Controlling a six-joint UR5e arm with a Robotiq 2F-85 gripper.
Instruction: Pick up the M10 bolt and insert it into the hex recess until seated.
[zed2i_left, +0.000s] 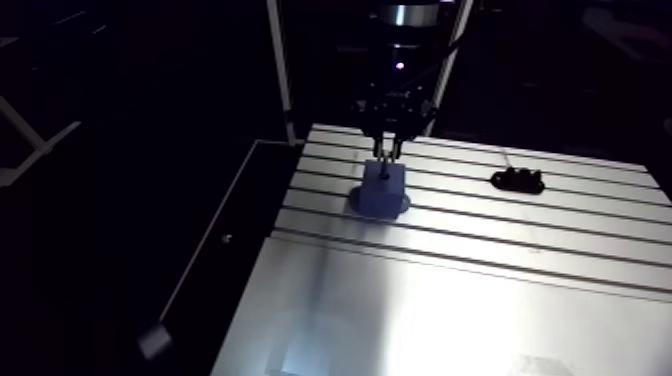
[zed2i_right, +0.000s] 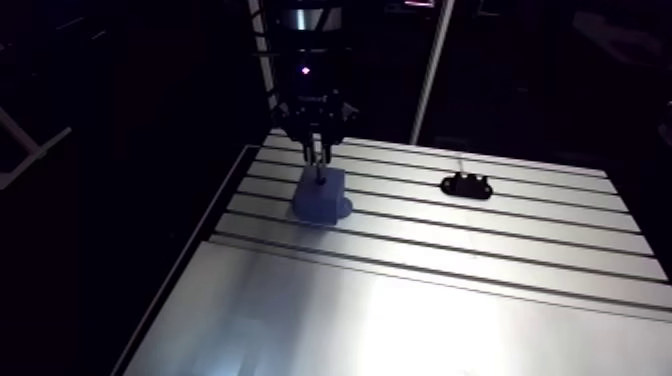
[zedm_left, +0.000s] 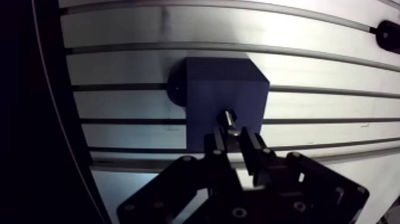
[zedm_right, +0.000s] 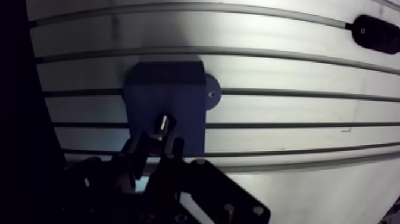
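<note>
We see our arm's wrist (zed2i_left: 402, 45) hanging close to vertical, with the gripper (zedm_left: 234, 136) pointing straight downward below it. In the wrist view our two fingers (zedm_left: 215, 145) stand close together, only a narrow gap between them, and they press on the bolt (zedm_left: 229, 117), whose end juts out just past the fingertips. The gripper's dark body spreads wide behind the fingers.
</note>
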